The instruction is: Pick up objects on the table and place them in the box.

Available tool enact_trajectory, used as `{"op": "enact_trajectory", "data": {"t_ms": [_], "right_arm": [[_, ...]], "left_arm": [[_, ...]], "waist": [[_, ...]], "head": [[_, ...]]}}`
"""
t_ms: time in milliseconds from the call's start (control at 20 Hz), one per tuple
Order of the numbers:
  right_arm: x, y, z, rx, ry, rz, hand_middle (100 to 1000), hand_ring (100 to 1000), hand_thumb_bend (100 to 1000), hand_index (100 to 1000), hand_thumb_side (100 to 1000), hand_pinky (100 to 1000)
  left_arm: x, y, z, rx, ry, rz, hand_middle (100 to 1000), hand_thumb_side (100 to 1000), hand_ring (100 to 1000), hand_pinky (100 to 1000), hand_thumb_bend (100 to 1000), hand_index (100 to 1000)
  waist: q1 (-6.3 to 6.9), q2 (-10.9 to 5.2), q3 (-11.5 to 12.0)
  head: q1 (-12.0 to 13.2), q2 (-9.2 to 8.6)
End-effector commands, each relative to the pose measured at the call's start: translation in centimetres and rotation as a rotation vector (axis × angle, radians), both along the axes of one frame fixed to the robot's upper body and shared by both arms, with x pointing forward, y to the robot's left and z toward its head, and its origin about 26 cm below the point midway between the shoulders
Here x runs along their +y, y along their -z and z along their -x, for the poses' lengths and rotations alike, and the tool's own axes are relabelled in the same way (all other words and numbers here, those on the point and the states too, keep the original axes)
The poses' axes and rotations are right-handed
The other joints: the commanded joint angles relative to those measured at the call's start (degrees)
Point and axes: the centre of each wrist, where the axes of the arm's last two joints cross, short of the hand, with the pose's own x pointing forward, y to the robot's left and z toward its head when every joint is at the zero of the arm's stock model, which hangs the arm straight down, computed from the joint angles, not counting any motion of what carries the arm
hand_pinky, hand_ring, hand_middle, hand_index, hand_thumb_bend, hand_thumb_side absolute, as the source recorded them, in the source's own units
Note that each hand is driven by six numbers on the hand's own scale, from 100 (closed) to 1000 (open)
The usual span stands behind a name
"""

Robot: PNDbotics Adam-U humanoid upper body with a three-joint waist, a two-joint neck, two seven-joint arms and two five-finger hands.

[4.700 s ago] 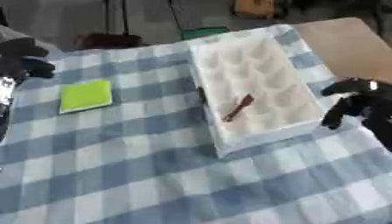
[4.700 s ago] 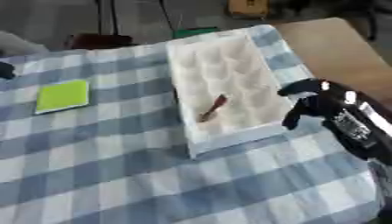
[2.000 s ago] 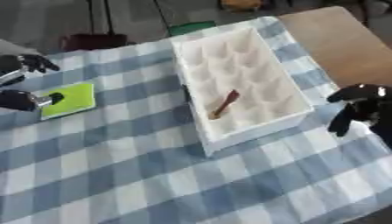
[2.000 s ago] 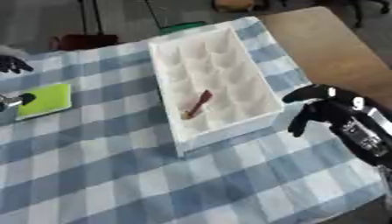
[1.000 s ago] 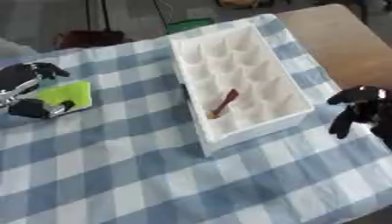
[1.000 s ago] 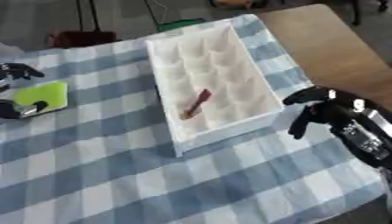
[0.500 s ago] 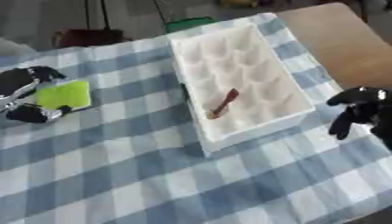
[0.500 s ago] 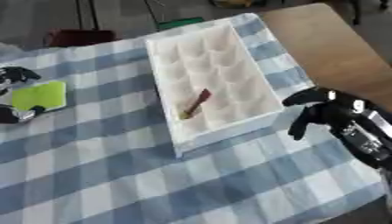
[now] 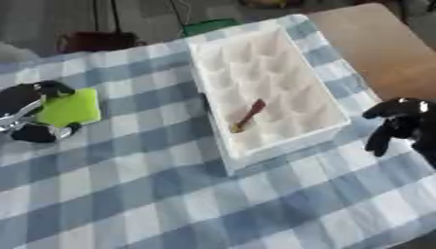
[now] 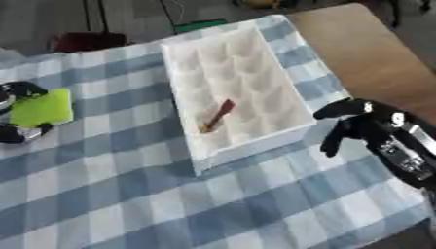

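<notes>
A flat lime-green square (image 9: 70, 108) lies on the checked cloth at the left. My left hand (image 9: 24, 114) is at its left edge, fingers curving over its top corner and thumb below it, touching or nearly touching it. The white box (image 9: 266, 92) with moulded cups stands in the middle, and a thin red-brown stick (image 9: 248, 115) lies inside it. My right hand (image 10: 366, 125) hovers just right of the box's near corner, fingers bent downward and holding nothing.
The blue-and-white checked cloth (image 9: 170, 194) covers the table. Bare tan tabletop (image 9: 383, 44) shows at the right behind the right hand. A dark red object (image 9: 89, 41) and a green one (image 9: 208, 25) sit beyond the far edge.
My left hand has come in from the left edge to the green square and now curls around it. The right hand stays put. The camera has tilted a little.
</notes>
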Motion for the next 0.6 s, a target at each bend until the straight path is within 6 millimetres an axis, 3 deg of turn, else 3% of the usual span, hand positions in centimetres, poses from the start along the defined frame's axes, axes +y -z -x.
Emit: {"op": "enact_trajectory", "data": {"t_ms": [50,100,300,600], "right_arm": [[0.1,-0.8,0.1,-0.030,-0.005,0.014,761,492,100,813,752,563],[0.1,-0.8,0.1,-0.030,-0.006,0.014,761,492,100,813,751,563],[0.0,-0.8,0.1,-0.030,-0.006,0.013,761,492,100,813,749,563],[-0.1,-0.7,0.1,-0.029,-0.005,0.011,761,492,100,813,745,563]], "left_arm": [[0.7,-1.1,0.1,-0.034,-0.030,-0.007,641,292,623,717,159,871],[0.7,-1.2,0.1,-0.052,-0.034,0.007,584,266,570,683,100,843],[0.6,-1.7,0.2,-0.109,-0.035,0.066,513,256,513,653,100,806],[0.6,-2.7,0.7,-0.010,0.023,0.135,559,268,552,676,100,823]], "waist": [[-0.32,-0.81,0.14],[-0.35,-0.83,0.19],[-0.44,-0.95,0.31],[-0.60,-1.21,0.45]], "head": [[0.06,-0.71],[0.06,-0.71],[0.07,-0.67],[0.06,-0.48]]}}
